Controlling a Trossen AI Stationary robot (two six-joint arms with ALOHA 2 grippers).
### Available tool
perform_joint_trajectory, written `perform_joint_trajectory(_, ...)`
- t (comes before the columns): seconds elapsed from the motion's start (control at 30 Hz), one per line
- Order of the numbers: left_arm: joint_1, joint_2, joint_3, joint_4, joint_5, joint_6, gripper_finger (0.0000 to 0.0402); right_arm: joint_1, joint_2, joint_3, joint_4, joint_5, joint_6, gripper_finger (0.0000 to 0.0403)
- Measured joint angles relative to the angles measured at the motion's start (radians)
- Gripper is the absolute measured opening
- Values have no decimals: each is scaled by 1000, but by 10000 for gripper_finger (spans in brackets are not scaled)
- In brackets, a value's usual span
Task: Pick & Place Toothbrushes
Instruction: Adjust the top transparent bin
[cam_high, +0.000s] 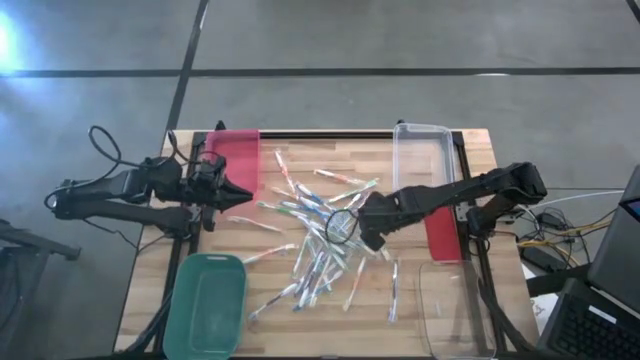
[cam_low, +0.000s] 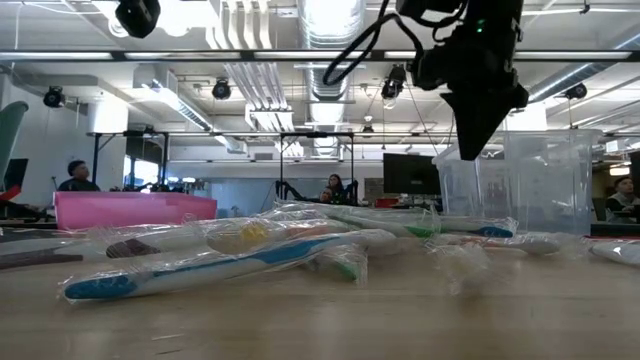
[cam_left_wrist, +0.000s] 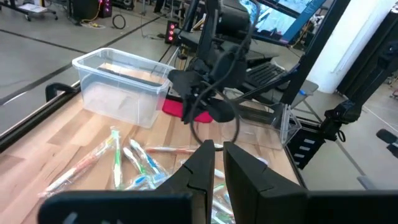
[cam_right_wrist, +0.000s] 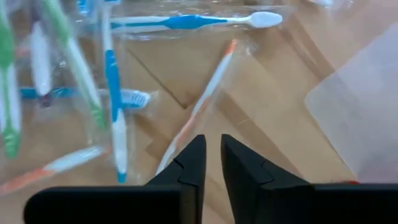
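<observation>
— Status of the right gripper (cam_right_wrist: 211, 140)?

— Its 2 fingers stand a narrow slit apart with nothing between them. It hangs low over the table (cam_high: 300, 335), tips pointing down at the wood.

— And the toothbrushes (cam_high: 320, 240)?

— None is held. An orange-accented toothbrush (cam_right_wrist: 199, 106) lies just ahead of the tips, slanting away from them, in its clear wrapper. A little farther off to one side lies a blue-accented toothbrush (cam_right_wrist: 112, 81), with green ones beyond it. Farthest ahead, a second blue one (cam_right_wrist: 186, 22) lies crosswise. From above, the whole scatter spreads over the middle of the table, and the gripper sits over the edge of it nearest its own arm.

— The left gripper (cam_left_wrist: 216, 148)?

— It waits near its own side of the table, short of the scatter, fingers likewise a thin gap apart and empty. A few wrapped brushes lie ahead of it, the right arm past those, and a clear bin (cam_left_wrist: 118, 87) beyond.

— Other bins?

— A pink bin (cam_high: 232, 150) lies just beside the left gripper, a green bin (cam_high: 207, 300) at the near corner on that side, and another clear bin (cam_high: 455, 310) at the right arm's near corner.
</observation>
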Motion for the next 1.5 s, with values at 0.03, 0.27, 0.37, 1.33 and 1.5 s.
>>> perform_joint_trajectory(0.03, 0, 0, 0, -3, 0, 0, 39, -8, 0, -6, 8, 0, -1, 60)
perform_joint_trajectory(0.27, 0, 0, 0, -3, 0, -1, 39, -42, 0, -64, 96, -18, 35, 113)
perform_joint_trajectory(0.37, 0, 0, 0, -3, 0, -1, 39, -55, 0, -92, 110, -31, 82, 135)
perform_joint_trajectory(1.33, -1, 0, 0, -4, -1, 4, 39, 7, 2, 121, -77, -63, -28, 164)
perform_joint_trajectory(1.5, 0, 0, 0, -11, -1, 4, 39, 56, 0, 120, -379, -4, 41, 144)
